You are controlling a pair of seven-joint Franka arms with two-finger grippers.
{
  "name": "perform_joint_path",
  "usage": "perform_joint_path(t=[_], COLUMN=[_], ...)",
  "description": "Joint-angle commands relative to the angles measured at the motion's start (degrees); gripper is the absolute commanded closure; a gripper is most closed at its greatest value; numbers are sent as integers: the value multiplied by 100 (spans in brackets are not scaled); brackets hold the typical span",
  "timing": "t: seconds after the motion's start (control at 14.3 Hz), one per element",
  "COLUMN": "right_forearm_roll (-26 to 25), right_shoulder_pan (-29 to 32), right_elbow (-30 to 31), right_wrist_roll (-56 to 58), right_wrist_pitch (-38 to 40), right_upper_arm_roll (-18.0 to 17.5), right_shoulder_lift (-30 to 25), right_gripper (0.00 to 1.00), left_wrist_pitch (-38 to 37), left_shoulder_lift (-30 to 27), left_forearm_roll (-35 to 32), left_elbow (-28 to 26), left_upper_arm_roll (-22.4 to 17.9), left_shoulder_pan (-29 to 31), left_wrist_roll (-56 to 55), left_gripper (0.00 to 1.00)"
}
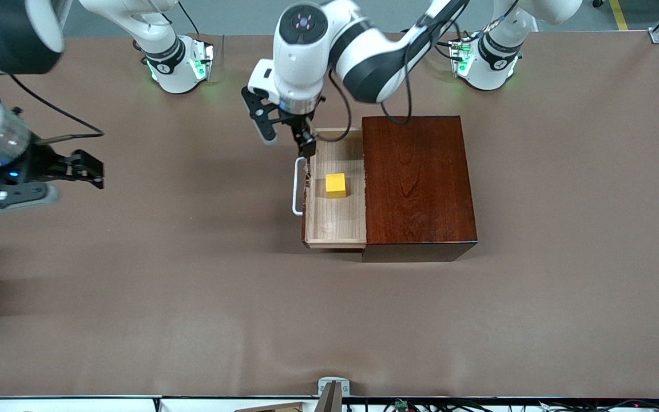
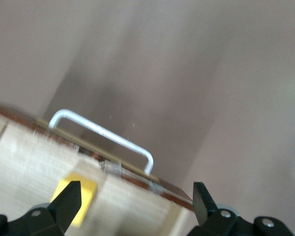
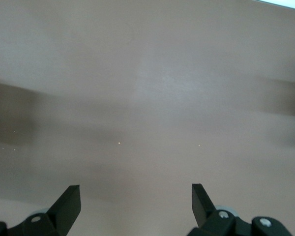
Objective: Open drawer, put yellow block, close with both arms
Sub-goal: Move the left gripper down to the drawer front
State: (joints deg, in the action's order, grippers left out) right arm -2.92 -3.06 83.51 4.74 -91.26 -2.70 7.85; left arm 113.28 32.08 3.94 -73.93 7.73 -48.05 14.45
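Observation:
The drawer [image 1: 335,226] stands pulled out of the dark reddish-brown wooden box [image 1: 415,183], its white bar handle [image 1: 296,191] facing the right arm's end of the table. The yellow block [image 1: 336,185] lies on the drawer's pale floor. My left gripper [image 1: 305,150] hangs open over the drawer's front wall, by one end of the handle, holding nothing. In the left wrist view the left gripper [image 2: 137,189] has the handle [image 2: 103,132] and the yellow block [image 2: 87,188] below it. My right gripper [image 1: 92,170] [image 3: 136,192] is open over bare table, well away from the drawer.
Brown matting [image 1: 192,297] covers the table. The arms' green-lit bases [image 1: 178,66] [image 1: 487,63] stand along the edge farthest from the front camera. A small metal bracket [image 1: 333,387] sits at the nearest table edge.

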Motion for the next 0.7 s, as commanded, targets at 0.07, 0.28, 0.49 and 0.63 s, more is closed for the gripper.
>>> perform_joint_path(t=[0.07,0.28,0.49,0.63], right_forearm_roll=[125,204,388,388], right_shoulder_pan=[-28,78,174,210], right_elbow=[605,500,421,412], right_wrist_roll=[-70,-79,-236,-377], right_wrist_pitch=[90,398,688,776], right_upper_arm_roll=[349,428,429,428], right_shoulder_lift=[-706,-741,-794,-794], right_gripper=[0,0,0,0], left_wrist_pitch=[580,1020,1135,1126], left_shoulder_lift=[588,905,1072,1134], left_forearm_roll=[1,-7,-16,-51], left_elbow=[256,247,230,204], left_upper_arm_roll=[-26,-44,-87,-105], left_shoulder_pan=[24,24,41,41], left_wrist_roll=[1504,2122,2650,2659], left_gripper=[0,0,0,0])
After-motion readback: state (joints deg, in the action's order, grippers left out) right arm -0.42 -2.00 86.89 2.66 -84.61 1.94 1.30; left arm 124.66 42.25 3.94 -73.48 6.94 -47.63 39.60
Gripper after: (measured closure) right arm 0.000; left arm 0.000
